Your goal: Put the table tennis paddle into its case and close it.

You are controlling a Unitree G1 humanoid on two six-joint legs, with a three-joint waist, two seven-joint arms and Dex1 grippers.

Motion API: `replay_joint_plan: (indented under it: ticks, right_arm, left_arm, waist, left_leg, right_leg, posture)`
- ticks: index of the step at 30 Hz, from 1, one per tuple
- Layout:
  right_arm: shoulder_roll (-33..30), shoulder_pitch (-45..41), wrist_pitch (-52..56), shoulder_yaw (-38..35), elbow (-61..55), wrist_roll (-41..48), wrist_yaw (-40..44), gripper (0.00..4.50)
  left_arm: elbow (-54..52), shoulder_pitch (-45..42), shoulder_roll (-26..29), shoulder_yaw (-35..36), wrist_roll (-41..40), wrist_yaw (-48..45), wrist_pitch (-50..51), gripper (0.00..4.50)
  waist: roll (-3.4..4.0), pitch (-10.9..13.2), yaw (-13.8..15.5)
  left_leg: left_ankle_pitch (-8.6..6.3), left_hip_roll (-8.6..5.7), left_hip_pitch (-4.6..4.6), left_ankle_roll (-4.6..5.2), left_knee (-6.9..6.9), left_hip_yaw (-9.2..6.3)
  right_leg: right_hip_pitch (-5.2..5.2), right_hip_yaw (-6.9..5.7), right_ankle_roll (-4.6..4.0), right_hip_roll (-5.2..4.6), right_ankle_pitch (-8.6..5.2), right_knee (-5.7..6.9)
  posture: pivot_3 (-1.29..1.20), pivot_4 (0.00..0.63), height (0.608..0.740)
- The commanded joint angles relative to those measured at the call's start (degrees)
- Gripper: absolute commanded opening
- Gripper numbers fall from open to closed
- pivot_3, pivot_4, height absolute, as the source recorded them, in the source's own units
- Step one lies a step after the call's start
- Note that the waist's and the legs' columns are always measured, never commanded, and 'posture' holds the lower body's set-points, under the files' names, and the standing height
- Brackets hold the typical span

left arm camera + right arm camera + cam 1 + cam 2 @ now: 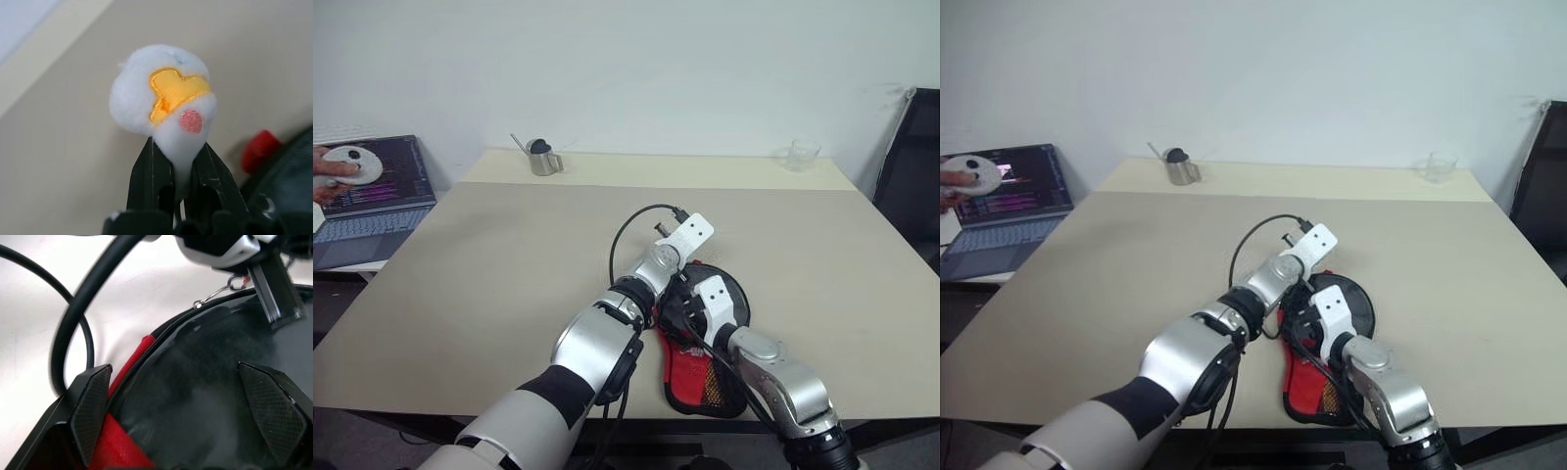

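The case lies near the table's front edge, red panel toward me and black round part beyond it. My left gripper is shut on the case's small white ball charm, a fluffy ball with an orange patch and a pink dot. My right gripper stands open, one finger on each side of the case's black round part, whose red edge runs past one finger. Both hands meet over the case in the eye views. The table tennis paddle is hidden.
A black cable loops from my left wrist over the table. A metal cup and a clear glass stand at the far edge. At the far left are a laptop and a person's hand holding a white round device. A black chair stands at the right.
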Motion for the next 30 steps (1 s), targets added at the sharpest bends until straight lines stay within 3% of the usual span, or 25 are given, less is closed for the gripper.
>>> replay_joint_plan:
  ticks: [1, 11, 23, 30]
  right_arm:
    - [0.36, 1.26, 1.55, 0.48, -1.81, 0.21, -0.56, 4.50]
    - [0.25, 3.08, 3.12, 0.40, -3.99, 0.43, -1.20, 4.50]
    - [0.90, 4.73, 4.29, 0.15, -5.74, 0.59, -2.83, 4.50]
    - [1.74, 4.69, 4.41, 0.03, -5.50, 0.69, -3.58, 4.50]
  left_arm:
    - [-1.22, -3.27, 0.34, 0.75, 0.66, 4.90, -1.82, 0.02]
    - [-0.92, -4.28, 0.19, -3.72, 6.12, 9.40, -4.98, 0.02]
    - [-0.74, -5.27, -6.73, -13.10, 14.51, 10.20, -13.33, 0.02]
    - [-0.46, -1.28, -9.77, -16.98, 16.64, 5.12, -15.02, 0.02]
  waist:
    - [0.00, 0.00, 0.01]
    - [-0.01, 0.00, 0.01]
    - [-0.01, 0.00, 0.13]
    - [-0.01, 0.00, 0.14]
  left_leg:
    - [0.00, 0.00, 0.00, 0.00, 0.00, -0.01]
    - [0.00, 0.00, 0.00, 0.00, -0.01, -0.01]
    - [-0.02, 0.02, -0.10, 0.00, -0.15, 0.00]
    - [-0.02, 0.01, -0.12, 0.01, -0.17, -0.02]
  right_leg:
    - [0.00, 0.00, 0.00, 0.00, 0.00, 0.00]
    - [0.00, -0.02, 0.00, -0.01, 0.00, -0.02]
    - [0.02, -0.04, 0.01, -0.02, 0.01, -0.37]
    - [0.02, -0.07, 0.01, -0.02, 0.01, -0.41]
  posture:
    - [0.00, 0.150, 0.740]
    - [0.00, 0.150, 0.740]
    - [0.00, 0.150, 0.740]
    - [0.00, 0.150, 0.740]
